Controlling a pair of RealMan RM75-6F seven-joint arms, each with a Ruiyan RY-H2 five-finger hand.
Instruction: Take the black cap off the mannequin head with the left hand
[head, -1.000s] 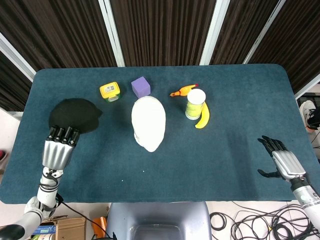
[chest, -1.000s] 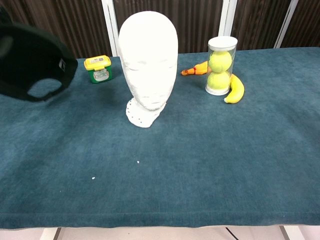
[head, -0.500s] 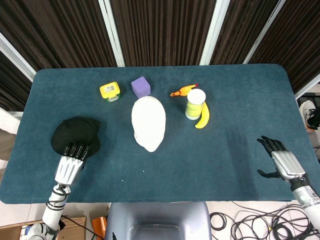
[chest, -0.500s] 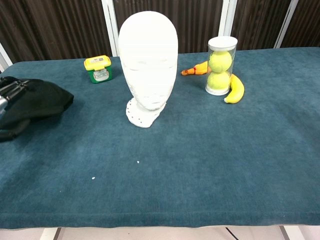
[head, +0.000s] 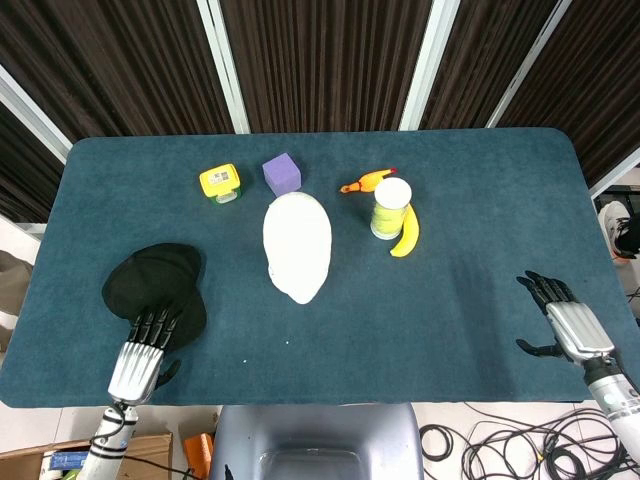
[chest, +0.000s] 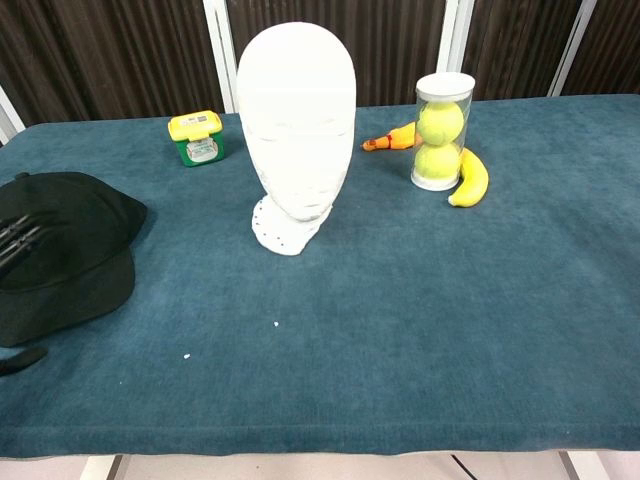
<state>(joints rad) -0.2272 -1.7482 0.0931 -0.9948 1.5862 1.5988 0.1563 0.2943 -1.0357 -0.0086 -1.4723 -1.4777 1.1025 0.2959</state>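
You see a matt black cloth cap (chest: 62, 255) lying on the counter's (chest: 400, 330) napped teal fabric. The white mannequin head (chest: 297, 130) looks smooth and matt, like plaster or foam. The clear plastic tube (chest: 441, 132) shines; its tennis balls look fuzzy.
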